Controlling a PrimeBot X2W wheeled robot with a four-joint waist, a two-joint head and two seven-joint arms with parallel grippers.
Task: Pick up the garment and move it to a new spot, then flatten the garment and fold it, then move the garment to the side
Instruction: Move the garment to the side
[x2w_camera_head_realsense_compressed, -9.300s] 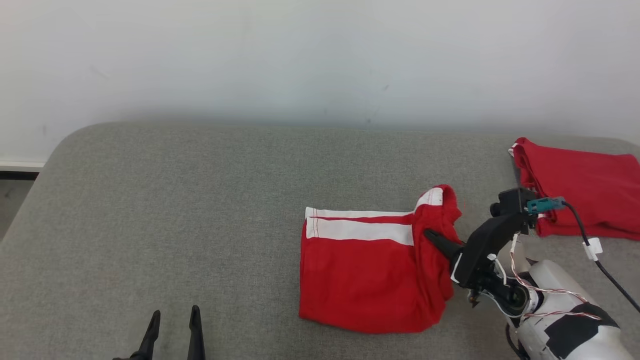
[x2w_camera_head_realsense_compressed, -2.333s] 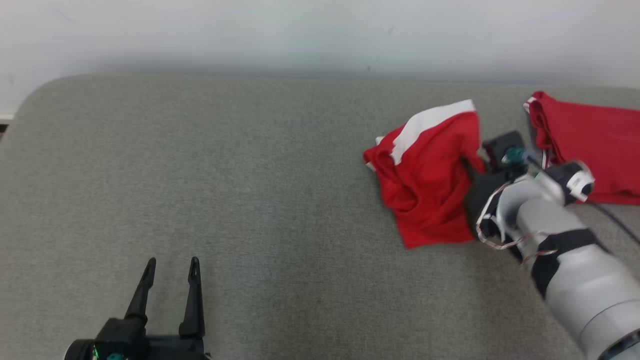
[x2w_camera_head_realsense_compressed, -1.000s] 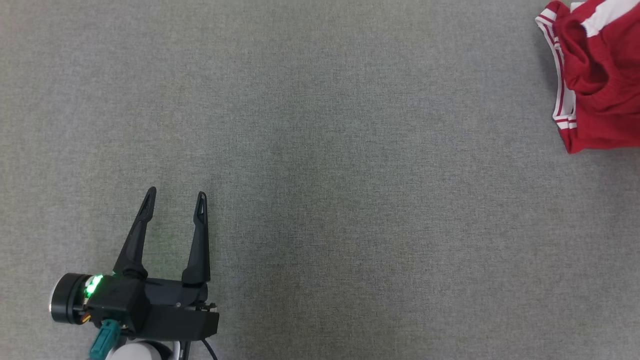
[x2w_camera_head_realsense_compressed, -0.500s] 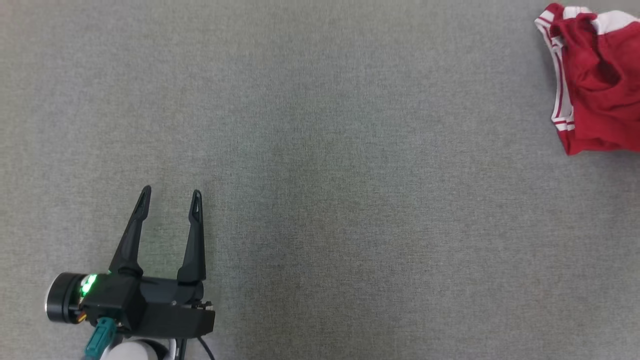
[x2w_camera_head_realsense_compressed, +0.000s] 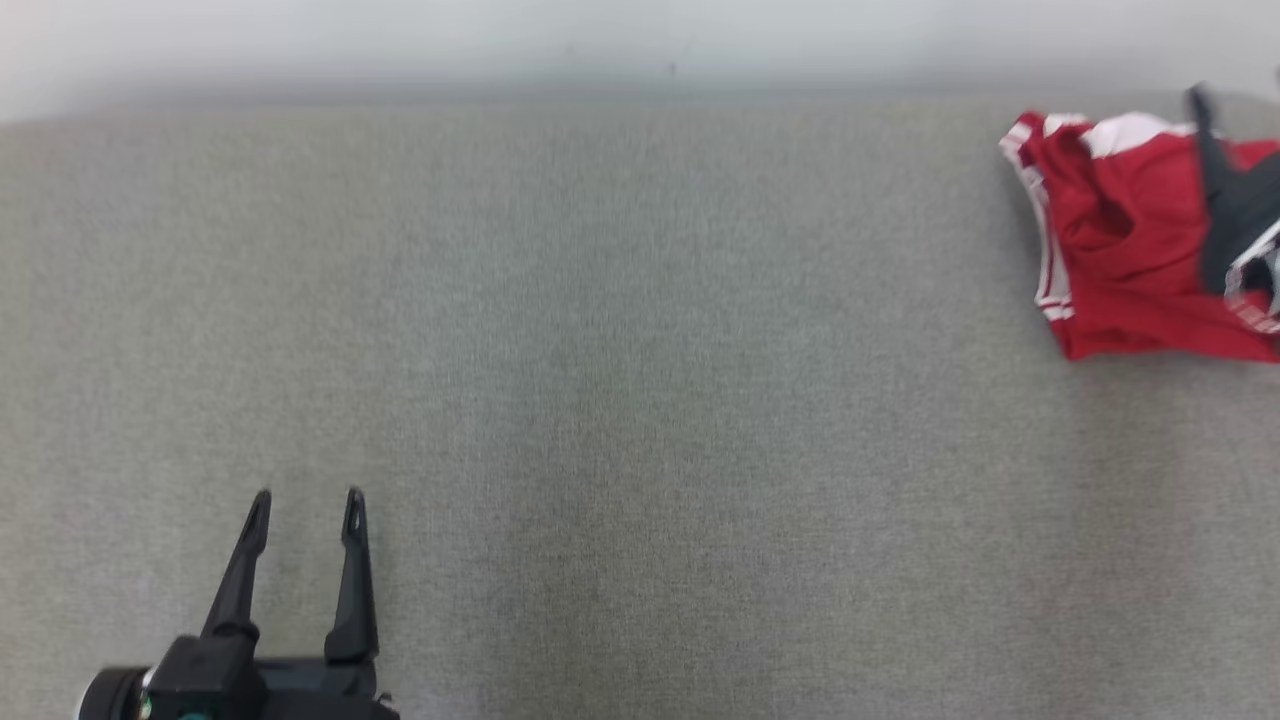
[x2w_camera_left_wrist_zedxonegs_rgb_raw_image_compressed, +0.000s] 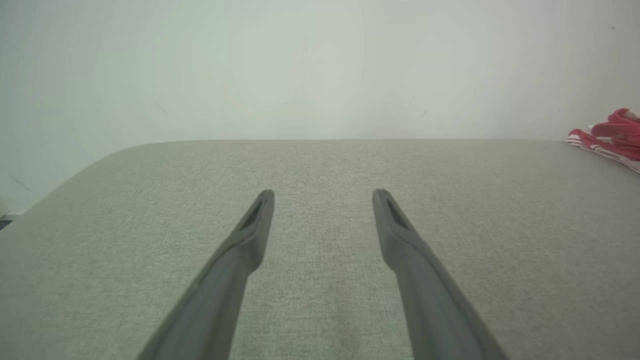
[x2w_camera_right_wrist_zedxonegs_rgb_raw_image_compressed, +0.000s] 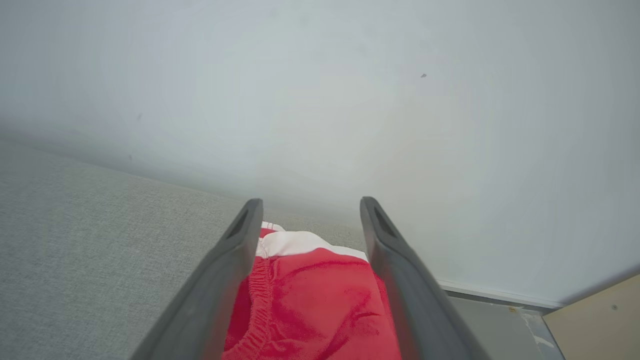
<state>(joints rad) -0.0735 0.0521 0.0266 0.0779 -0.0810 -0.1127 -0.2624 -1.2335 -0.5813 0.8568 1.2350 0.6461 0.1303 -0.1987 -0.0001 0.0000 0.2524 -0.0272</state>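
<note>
The garment (x2w_camera_head_realsense_compressed: 1120, 250), red with white bands, lies crumpled at the far right of the grey padded surface (x2w_camera_head_realsense_compressed: 640, 350), close to its back edge. A dark finger (x2w_camera_head_realsense_compressed: 1207, 150) of my right gripper stands over the garment's right part. In the right wrist view, the right gripper (x2w_camera_right_wrist_zedxonegs_rgb_raw_image_compressed: 310, 207) is open, with the garment (x2w_camera_right_wrist_zedxonegs_rgb_raw_image_compressed: 315, 300) lying below and between its spread fingers, not pinched. My left gripper (x2w_camera_head_realsense_compressed: 305, 497) hovers open and holding nothing at the lower left, far from the cloth. The left wrist view shows the left gripper (x2w_camera_left_wrist_zedxonegs_rgb_raw_image_compressed: 324, 195) with the garment (x2w_camera_left_wrist_zedxonegs_rgb_raw_image_compressed: 612, 132) at its right edge.
A white wall (x2w_camera_head_realsense_compressed: 600, 40) rises right behind the surface's back edge. Past the surface's right end, the right wrist view shows grey floor and a tan board (x2w_camera_right_wrist_zedxonegs_rgb_raw_image_compressed: 600, 315). Bare grey surface spreads between the two grippers.
The head camera has tilted up, so the wall and back edge now show. The garment lies as it did on the surface, and the right gripper's finger has come into view over it.
</note>
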